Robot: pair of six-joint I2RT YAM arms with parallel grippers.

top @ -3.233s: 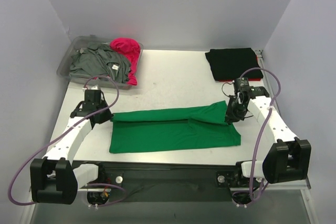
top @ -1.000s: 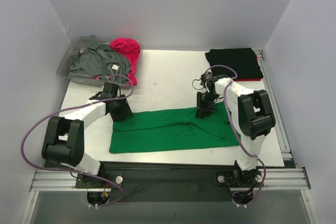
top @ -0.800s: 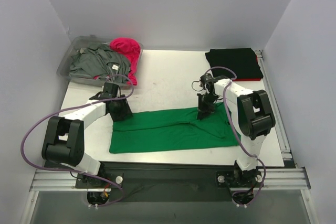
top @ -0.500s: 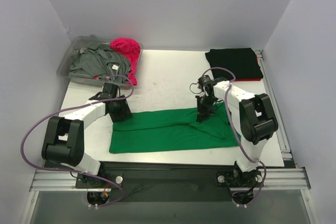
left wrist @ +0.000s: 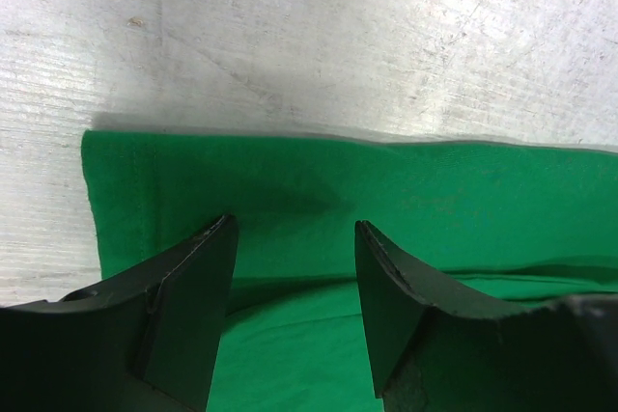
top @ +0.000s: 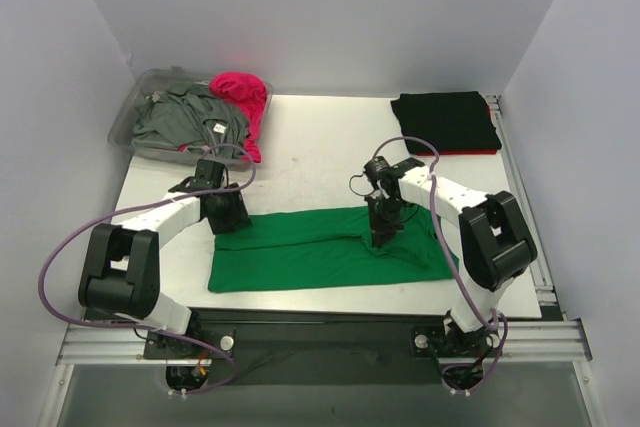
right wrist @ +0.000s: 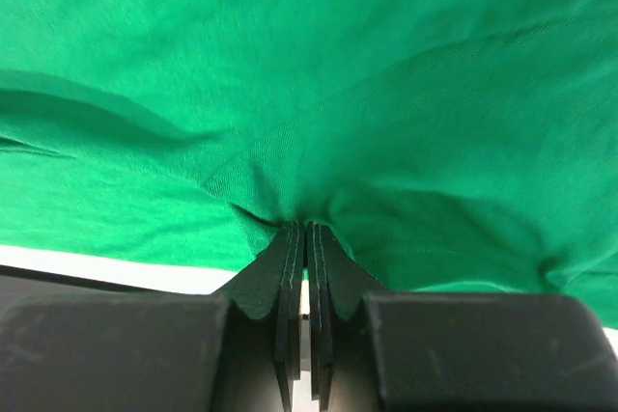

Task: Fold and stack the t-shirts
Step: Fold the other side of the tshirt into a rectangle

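The bright green t-shirt lies as a long folded band across the near half of the table. My right gripper is shut on a pinch of its cloth right of the middle; in the right wrist view the green fabric puckers into the closed right gripper. My left gripper stands open over the band's far left corner, its black fingers straddling the green cloth without holding it. A folded black t-shirt lies at the back right. Grey and magenta pink t-shirts are heaped at the back left.
A clear plastic bin at the back left holds the grey and pink shirts, the pink one spilling over its near edge. A red strip shows under the black shirt. Walls close in behind and on both sides.
My right gripper has shut on the green cloth and slid a little left and nearer along the band. The left arm has moved down and a little right, and its gripper has opened.
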